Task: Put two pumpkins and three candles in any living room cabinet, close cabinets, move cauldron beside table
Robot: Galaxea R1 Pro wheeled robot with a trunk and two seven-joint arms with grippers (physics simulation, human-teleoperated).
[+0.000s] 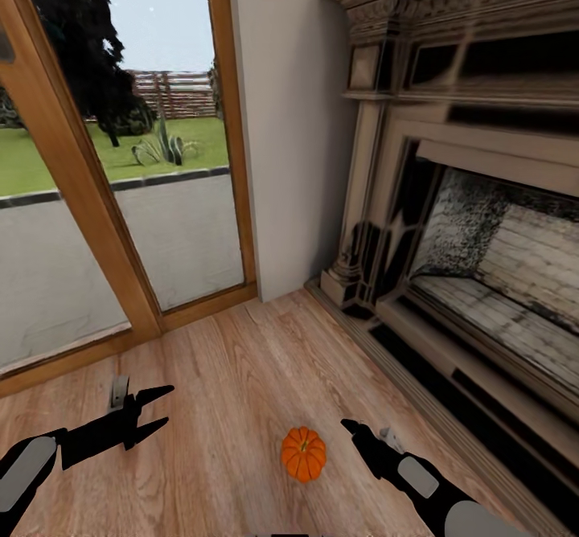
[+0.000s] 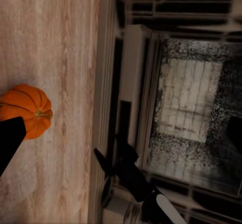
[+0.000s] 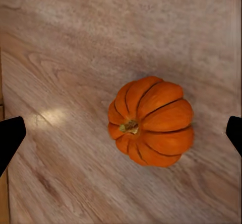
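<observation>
The floor (image 1: 241, 376) is light wood plank, grain running toward a tall glass door with a warm wooden frame (image 1: 88, 199); through the glass show a paved strip, a lawn, a spiky plant and a slatted fence. A plain white wall section (image 1: 293, 135) stands between the door and an ornate cream fireplace (image 1: 450, 199) with dark panels and a pale brick firebox, its base running along the floor's right edge. No writing or labels can be read anywhere.

One pumpkin (image 1: 303, 453) sits on the bare floor near the lower middle of the head view, close to the fireplace base but apart from it, lying free with nothing touching it. The right gripper (image 1: 370, 432) hangs just beside it on the fireplace side, its fingers spread wide, with the pumpkin (image 3: 151, 121) between them in the right wrist view. The left gripper (image 1: 157, 408) hovers well away toward the door, fingers parted and empty. Nothing stands between either gripper and the pumpkin.
</observation>
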